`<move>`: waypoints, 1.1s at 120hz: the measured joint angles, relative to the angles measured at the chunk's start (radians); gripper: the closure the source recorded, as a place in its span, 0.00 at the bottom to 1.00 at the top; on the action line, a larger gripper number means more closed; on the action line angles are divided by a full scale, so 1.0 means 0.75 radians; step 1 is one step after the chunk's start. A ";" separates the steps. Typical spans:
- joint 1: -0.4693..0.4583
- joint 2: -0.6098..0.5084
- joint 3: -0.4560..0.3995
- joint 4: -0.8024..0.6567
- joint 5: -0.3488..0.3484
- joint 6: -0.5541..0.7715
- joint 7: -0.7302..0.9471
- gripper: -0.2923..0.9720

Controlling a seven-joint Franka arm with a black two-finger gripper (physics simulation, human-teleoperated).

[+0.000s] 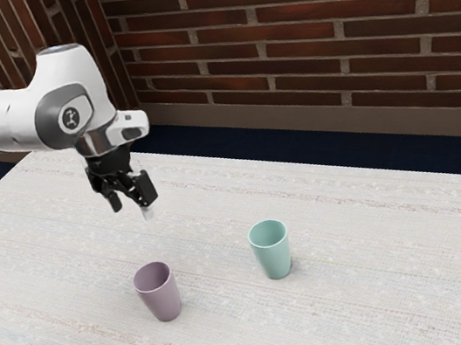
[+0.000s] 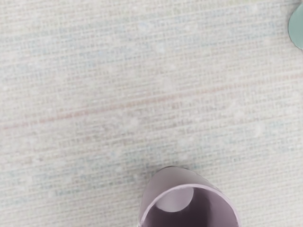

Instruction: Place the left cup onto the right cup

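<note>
1. Pretty much at the start here. The purple cup [image 1: 157, 291] and the teal cup [image 1: 271, 248] both stand upright on the tabletop [image 1: 391, 287], near each other but not touching, purple on the exterior view's left.
2. The gripper [image 1: 133, 208] hangs in the air above and a bit behind the purple cup, well clear of it. Its fingers are spread apart with nothing between them.
3. In the wrist view the purple cup [image 2: 189, 201] sits just under the hand and you can look into its open mouth. The teal cup [image 2: 297, 23] peeks in at the edge.
4. So nothing is done yet, I'd say. What's left is coming down, grabbing the purple cup, lifting it, carrying it over and setting it onto the teal one.
</note>
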 joint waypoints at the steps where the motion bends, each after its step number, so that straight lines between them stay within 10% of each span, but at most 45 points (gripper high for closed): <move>1: -0.002 -0.002 0.000 -0.006 0.000 0.003 -0.002 0.24; 132: -0.059 -0.262 -0.135 -0.498 0.018 0.291 -0.412 0.25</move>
